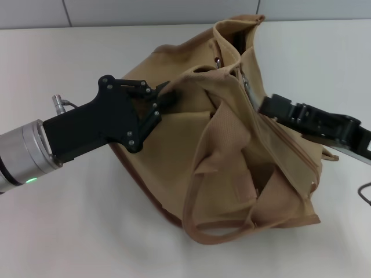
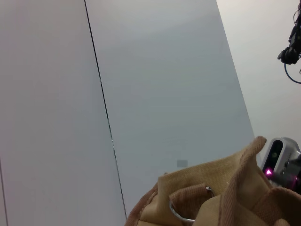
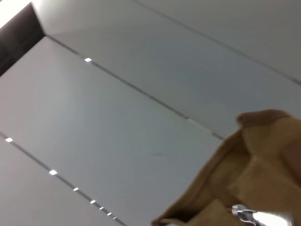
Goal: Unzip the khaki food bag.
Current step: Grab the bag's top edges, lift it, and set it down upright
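Note:
The khaki food bag [image 1: 232, 156] lies slumped on the white table [image 1: 87, 231], its top zipper [image 1: 290, 145] running along the right side and a webbing handle [image 1: 197, 197] drooping at the front. My left gripper [image 1: 166, 97] comes in from the left and is shut on a fold of the bag's upper fabric. My right gripper [image 1: 264, 107] reaches in from the right, its tip against the zipper edge near a silver metal piece [image 1: 246, 87]. In the right wrist view, tan cloth [image 3: 263, 155] and a silver metal piece [image 3: 244, 214] show close up. The left wrist view shows the bag's top [image 2: 211, 188] and a metal ring [image 2: 181, 214].
A grey panelled wall [image 1: 174, 11] stands behind the table. A dark cable [image 1: 365, 194] hangs from the right arm at the picture's right edge. The right arm's wrist with a pink light [image 2: 277, 160] shows beyond the bag in the left wrist view.

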